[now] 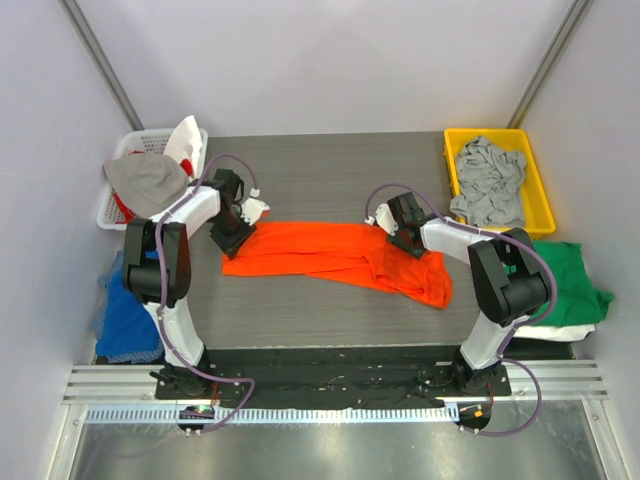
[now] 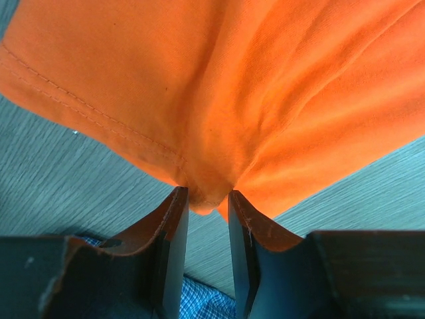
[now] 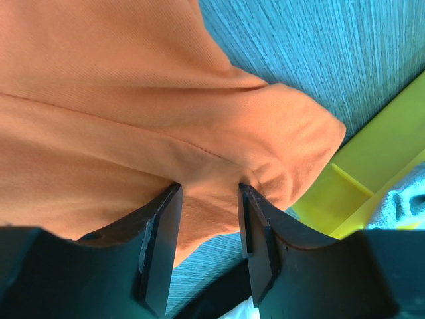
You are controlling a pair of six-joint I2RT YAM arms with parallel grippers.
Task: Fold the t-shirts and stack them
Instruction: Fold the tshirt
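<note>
This was a robotics lab's test cell, not a home. A white-and-black jointed left arm and its matching right arm were bolted at the near edge of a dark grey wood-grain table, behind a slotted silver aluminium rail, with thin purple cables looping over them. Plain pale walls and a bare grey metal strut boxed the table in. A white plastic lattice basket sat at its far left corner, and a yellow plastic bin of crumpled light grey shirts at its far right corner. A bright orange t-shirt lay across its middle.
</note>
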